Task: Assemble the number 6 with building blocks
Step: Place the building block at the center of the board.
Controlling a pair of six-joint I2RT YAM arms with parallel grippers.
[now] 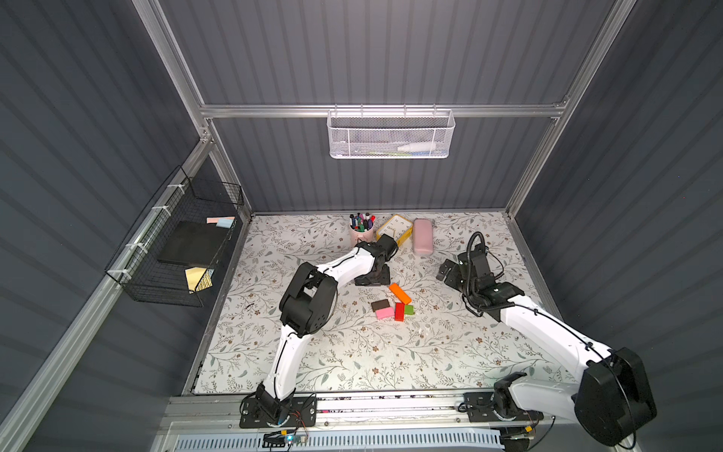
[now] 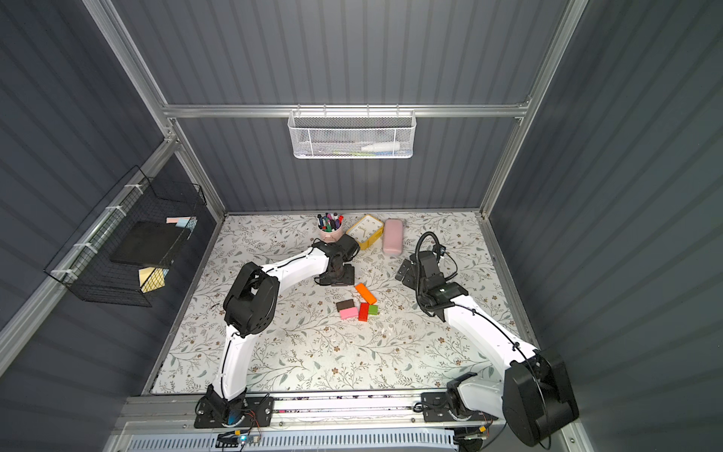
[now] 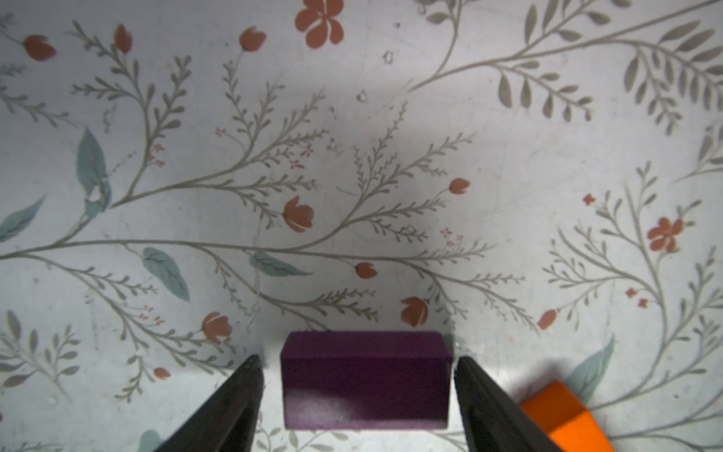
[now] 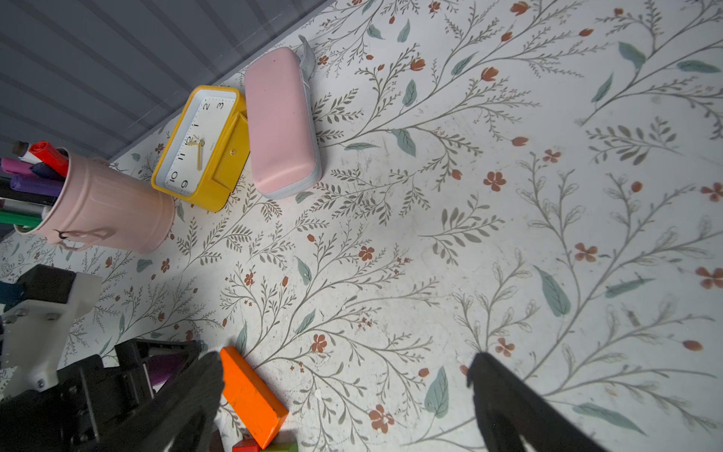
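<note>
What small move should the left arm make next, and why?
Probably lift the left end effector straight up: its jaws stand clear on both sides of the purple rectangular block, resting on the floral table beside the long orange bar.

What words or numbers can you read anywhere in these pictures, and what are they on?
"9", "10", "11", "1", "2", "3": numerals on the face of the yellow clock; its other numerals are not legible.
Tiny print by the clock's hands: too small to read.
Marker pens in the pink cup: no readable labels.
</note>
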